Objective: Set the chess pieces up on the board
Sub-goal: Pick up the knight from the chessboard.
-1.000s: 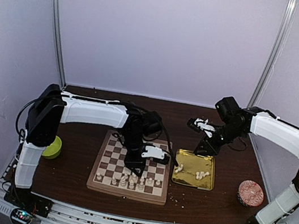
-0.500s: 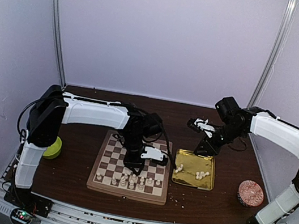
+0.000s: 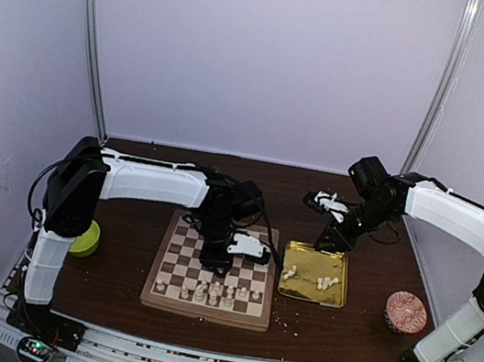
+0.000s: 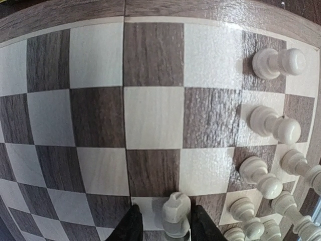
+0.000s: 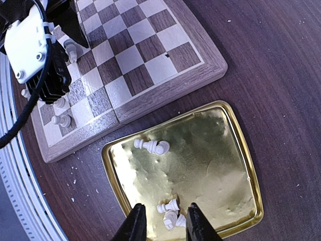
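Observation:
The board [image 3: 174, 267] lies in front of the left arm, with several cream chess pieces [image 3: 216, 292] standing in its near rows. In the left wrist view a knight [image 4: 175, 212] stands between the fingers of my left gripper [image 4: 167, 226]. That gripper is open, with a strip of light square showing on the knight's left. More pieces [image 4: 273, 123] stand along the right of the board [image 4: 153, 115]. My right gripper [image 5: 164, 226] hangs open above the gold tray [image 5: 210, 150]. Three pieces lie in the tray: one [image 5: 150, 146] apart and two [image 5: 170, 206] below the fingers.
A green round object [image 3: 84, 238] sits left of the board. A patterned pink disc [image 3: 406, 313] lies at the right, near the right arm. Crumbs [image 3: 289, 319] are scattered on the dark table near the tray [image 3: 304, 284]. In the top view my left gripper [image 3: 214, 267] stands mid-board.
My left gripper has shifted slightly left and toward the far side over the board. The right arm has not moved.

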Action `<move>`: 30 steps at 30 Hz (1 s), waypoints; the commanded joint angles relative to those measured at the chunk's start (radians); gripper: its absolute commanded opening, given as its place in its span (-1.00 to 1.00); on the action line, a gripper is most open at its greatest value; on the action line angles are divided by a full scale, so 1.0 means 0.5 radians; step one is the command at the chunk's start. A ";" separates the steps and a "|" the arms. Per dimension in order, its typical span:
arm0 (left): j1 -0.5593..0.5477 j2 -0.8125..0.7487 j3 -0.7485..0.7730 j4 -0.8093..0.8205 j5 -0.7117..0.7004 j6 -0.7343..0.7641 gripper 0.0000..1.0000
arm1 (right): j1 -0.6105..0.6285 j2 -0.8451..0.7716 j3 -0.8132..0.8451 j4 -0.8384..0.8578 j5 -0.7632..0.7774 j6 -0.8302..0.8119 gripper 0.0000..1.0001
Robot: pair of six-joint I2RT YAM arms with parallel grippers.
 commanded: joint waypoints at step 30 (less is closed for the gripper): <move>0.140 -0.288 -0.016 0.114 0.113 -0.137 -0.83 | -0.039 -0.101 0.231 -0.051 -0.047 0.137 -0.48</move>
